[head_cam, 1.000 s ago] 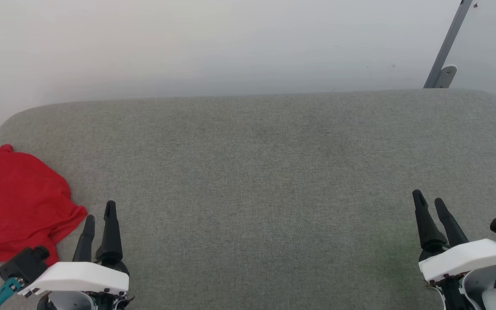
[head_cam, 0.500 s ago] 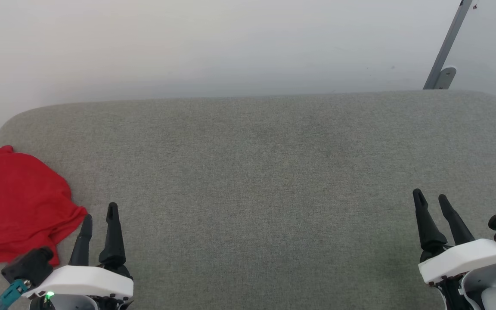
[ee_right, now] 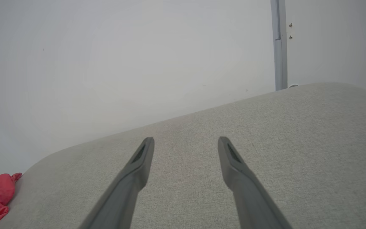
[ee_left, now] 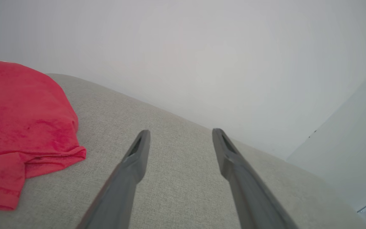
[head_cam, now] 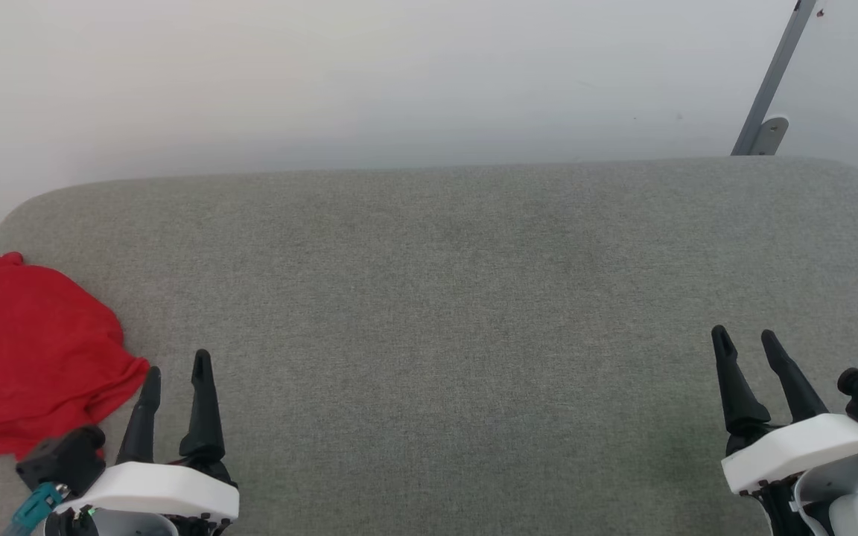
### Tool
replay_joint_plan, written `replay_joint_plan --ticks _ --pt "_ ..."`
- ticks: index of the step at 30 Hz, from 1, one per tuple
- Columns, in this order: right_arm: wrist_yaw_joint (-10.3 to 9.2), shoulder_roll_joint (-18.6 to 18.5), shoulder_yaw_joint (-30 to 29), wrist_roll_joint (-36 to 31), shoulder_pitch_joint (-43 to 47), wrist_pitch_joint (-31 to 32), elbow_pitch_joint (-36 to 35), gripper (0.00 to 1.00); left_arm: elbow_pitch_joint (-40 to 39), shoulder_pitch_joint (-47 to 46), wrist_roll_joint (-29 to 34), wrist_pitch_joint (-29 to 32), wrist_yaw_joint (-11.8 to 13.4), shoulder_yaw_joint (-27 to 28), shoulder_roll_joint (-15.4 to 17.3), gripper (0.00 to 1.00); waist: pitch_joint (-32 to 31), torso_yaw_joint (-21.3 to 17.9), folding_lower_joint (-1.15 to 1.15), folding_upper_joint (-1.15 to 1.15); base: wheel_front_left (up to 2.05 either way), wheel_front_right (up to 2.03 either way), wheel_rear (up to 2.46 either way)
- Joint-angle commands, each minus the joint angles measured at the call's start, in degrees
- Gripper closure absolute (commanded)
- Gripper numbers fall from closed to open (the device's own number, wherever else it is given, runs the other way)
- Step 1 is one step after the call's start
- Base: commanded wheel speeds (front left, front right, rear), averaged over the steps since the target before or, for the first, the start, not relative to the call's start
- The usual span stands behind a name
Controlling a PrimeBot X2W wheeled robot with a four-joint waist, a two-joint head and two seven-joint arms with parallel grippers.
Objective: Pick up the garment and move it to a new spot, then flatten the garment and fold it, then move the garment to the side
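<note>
One broad grey fabric-covered desk (head_cam: 429,298) gives you room for flattening and folding. Your garment (head_cam: 27,350) lies bunched at its left end, ungripped, so I judge pickup comes first. Your left tool (head_cam: 177,365) hovers just beside it, fingers spread wide and empty, pointing forward. Your right tool (head_cam: 745,333), equally spread and empty, sits well apart.

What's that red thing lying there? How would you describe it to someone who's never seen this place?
Start at the wide grey fabric cushion in front of the pale wall and follow it to its left end. There, beside the dark fingers of the left gripper, lies a crumpled bright red soft-fabric garment. Nothing else on the cushion is red or bunched up.
</note>
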Motion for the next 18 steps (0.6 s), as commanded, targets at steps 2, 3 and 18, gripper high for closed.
replay_joint_plan --ticks 2,3,18 --pt "0.02 -0.42 0.1 -1.51 -0.49 -0.58 -0.58 0.0 -0.2 0.32 1.58 -0.61 -0.32 -0.18 0.33 0.0 -0.06 0.03 0.0 0.0 0.0 0.0 0.0" --pt "0.02 -0.49 0.15 -1.92 -0.49 -0.68 -0.58 0.0 -0.22 0.33 1.98 -0.7 -0.35 -0.19 0.37 0.0 -0.08 0.04 0.0 0.0 0.0 0.0 0.0" --pt "0.02 -1.15 0.77 -7.18 -0.43 -2.22 -0.57 0.0 -0.11 0.96 7.6 -2.32 -0.64 -0.73 0.98 0.0 -0.35 -0.02 0.0 0.0 0.0 0.0 0.0"
